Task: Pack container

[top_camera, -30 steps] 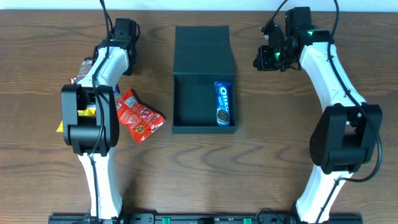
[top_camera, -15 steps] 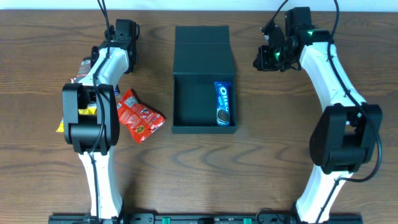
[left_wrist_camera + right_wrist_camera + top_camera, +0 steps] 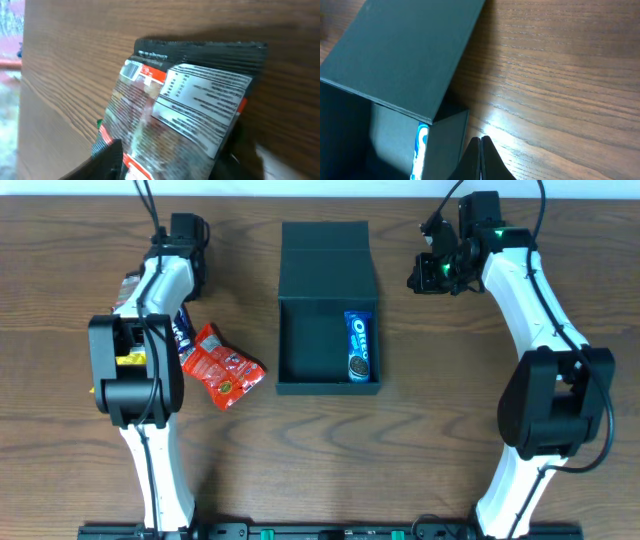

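Observation:
The container (image 3: 300,345) is a black square box with its lid (image 3: 327,258) folded open to the far side. An Oreo packet (image 3: 359,345) lies inside along its right wall. My left gripper (image 3: 172,161) is open, one finger (image 3: 107,161) on each side of a black-topped packet with a red and white label (image 3: 185,107) lying on the table. In the overhead view that packet (image 3: 127,286) shows just left of my left arm (image 3: 165,275). My right gripper (image 3: 420,277) is shut and empty, right of the lid. It also shows in the right wrist view (image 3: 480,150), by the container's corner (image 3: 447,145).
A red snack packet (image 3: 222,365) lies left of the container. A blue packet (image 3: 183,335) and a yellow one (image 3: 130,360) lie partly under my left arm. The table's far edge runs just beyond the lid.
My left arm has swung left, uncovering more of the blue packet. The right arm has not moved.

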{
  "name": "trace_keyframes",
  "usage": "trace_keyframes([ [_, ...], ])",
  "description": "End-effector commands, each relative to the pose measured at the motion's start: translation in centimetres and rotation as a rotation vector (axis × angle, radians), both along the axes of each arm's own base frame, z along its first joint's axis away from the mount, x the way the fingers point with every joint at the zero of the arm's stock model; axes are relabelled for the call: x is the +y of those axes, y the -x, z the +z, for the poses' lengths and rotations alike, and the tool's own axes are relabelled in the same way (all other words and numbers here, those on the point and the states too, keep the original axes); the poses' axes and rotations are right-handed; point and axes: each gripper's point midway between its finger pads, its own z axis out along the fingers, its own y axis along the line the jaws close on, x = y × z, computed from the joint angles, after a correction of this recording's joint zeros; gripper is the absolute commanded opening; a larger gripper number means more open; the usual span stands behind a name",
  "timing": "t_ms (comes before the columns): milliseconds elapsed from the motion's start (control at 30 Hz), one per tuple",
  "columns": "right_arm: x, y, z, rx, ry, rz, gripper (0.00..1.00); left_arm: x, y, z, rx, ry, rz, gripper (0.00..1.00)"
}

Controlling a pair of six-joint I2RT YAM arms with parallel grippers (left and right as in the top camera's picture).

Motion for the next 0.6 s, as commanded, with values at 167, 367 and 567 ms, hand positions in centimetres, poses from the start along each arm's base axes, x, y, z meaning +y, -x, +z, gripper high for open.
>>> trace_keyframes([
  [167,0.0,-0.4,0.7,-0.009,-0.009,-0.021,0.01,-1.0,0.2,-0.5,0.029,0.013,-0.012,0.06],
  [367,0.0,-0.4,0.7,-0.009,-0.009,-0.021,0.01,-2.7,-1.1,2.5,0.003,-0.029,-0.042,0.06],
  [567,-0.1,-0.4,0.7,-0.009,-0.009,-0.021,0.01,-5.2,-3.4,10.0,-0.126,-0.096,-0.042,0.05],
])
